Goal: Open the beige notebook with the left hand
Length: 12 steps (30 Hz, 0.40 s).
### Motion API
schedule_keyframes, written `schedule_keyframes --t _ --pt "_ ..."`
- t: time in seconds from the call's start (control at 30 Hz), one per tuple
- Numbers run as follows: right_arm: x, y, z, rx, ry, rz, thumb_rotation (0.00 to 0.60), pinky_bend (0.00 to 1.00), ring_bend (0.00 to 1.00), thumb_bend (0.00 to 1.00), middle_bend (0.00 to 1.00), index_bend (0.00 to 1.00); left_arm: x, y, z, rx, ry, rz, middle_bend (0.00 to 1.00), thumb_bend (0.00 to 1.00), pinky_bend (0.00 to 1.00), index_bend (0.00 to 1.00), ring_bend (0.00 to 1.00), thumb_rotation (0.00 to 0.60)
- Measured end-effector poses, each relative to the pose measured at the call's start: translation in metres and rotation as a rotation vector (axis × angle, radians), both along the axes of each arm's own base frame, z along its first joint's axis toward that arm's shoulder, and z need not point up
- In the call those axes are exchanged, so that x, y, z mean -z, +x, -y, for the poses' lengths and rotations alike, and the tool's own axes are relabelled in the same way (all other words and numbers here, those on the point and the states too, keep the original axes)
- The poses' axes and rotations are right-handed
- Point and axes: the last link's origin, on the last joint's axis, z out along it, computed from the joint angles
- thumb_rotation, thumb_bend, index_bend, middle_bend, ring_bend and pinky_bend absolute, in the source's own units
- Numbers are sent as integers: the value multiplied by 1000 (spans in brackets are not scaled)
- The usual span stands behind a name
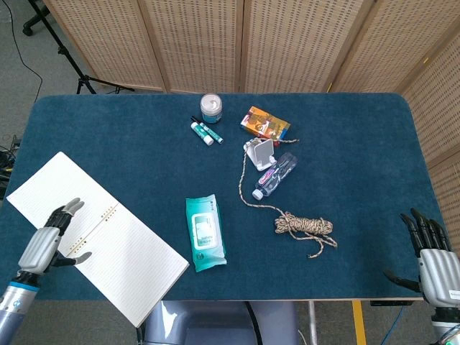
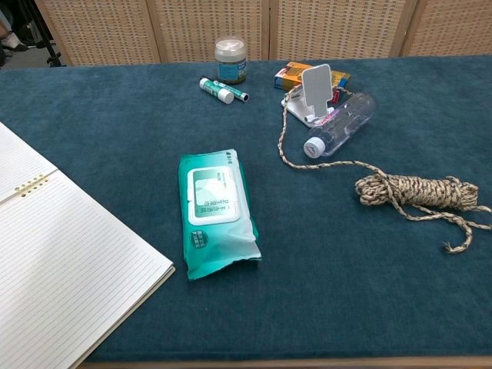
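The notebook [image 1: 122, 251] lies open and flat at the table's front left corner, its lined white pages up and its ring binding running across the middle. The chest view shows its right page [image 2: 69, 277] and the rings. My left hand [image 1: 49, 244] hovers over the left page near the table edge, fingers spread, holding nothing. My right hand [image 1: 431, 262] hangs off the front right corner of the table, fingers apart and empty. Neither hand shows in the chest view.
A teal wet-wipes pack [image 1: 204, 232] lies just right of the notebook. Further right are a coiled rope [image 1: 305, 226], a small water bottle [image 1: 277, 174], a white phone stand [image 1: 260, 152], an orange box [image 1: 265, 123], a jar [image 1: 212, 108] and a marker [image 1: 206, 131].
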Motion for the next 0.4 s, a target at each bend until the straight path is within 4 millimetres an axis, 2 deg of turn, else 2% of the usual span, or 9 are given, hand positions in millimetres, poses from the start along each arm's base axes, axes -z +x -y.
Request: schedule_keyframes --t 0.17,0.4 --pt "0 1 0 -14 13 17 600 0 0 0 0 0 -34 12 19 5 143 -104 0 35 0 0 0 600" --pt "0 1 -1 -27 2 -9 600 0 0 0 0 0 -59 19 39 -88 185 -218 0 44 0 0 0 600"
